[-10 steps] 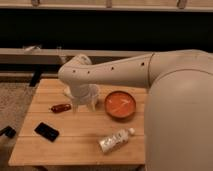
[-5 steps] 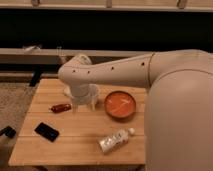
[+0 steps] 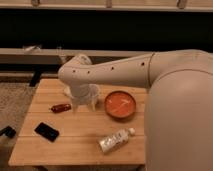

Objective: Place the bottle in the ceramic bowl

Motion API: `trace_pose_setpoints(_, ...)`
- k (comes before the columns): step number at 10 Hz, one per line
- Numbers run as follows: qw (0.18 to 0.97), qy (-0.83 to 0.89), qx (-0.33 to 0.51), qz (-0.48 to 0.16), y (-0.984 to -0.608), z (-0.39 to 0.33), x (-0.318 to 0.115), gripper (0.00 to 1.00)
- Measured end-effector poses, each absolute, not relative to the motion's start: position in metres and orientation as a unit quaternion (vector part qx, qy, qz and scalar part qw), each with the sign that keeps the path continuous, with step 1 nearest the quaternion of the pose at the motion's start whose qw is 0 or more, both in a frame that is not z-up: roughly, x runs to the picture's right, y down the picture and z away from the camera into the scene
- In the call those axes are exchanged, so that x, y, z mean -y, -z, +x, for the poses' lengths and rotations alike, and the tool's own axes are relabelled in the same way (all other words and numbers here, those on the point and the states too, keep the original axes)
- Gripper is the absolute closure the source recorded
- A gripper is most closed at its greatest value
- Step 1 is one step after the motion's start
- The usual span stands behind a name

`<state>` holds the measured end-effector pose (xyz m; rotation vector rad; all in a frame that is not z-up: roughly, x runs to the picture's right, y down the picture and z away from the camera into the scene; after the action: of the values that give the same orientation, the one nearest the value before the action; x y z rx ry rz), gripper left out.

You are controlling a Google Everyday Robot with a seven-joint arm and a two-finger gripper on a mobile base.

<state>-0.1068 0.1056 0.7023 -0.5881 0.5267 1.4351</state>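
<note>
The bottle (image 3: 116,140), clear crinkly plastic with a white cap, lies on its side near the front edge of the wooden table (image 3: 75,146). The orange-red ceramic bowl (image 3: 120,104) stands behind it, a little apart, and holds nothing. My white arm reaches in from the right and bends down at the table's back middle. My gripper (image 3: 84,102) hangs there, left of the bowl and well away from the bottle. A pale translucent shape sits around it; I cannot tell the gripper from the cup there.
A small red-brown oblong object (image 3: 61,107) lies left of the gripper. A black phone (image 3: 46,131) lies at the front left. A dark object (image 3: 7,131) sits on the floor by the table's left edge. A long low ledge (image 3: 30,54) runs behind the table.
</note>
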Motion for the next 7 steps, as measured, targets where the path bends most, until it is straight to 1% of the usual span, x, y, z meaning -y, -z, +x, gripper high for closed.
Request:
trace_pose_setpoints(3, 0.667, -0.656, -0.248, -0.252, -0.707, -0.082, -0.118, 0.35)
trace_pose_setpoints(7, 0.619, -0.694, -0.272, -0.248, -0.716, -0.018, -0.153, 0.35)
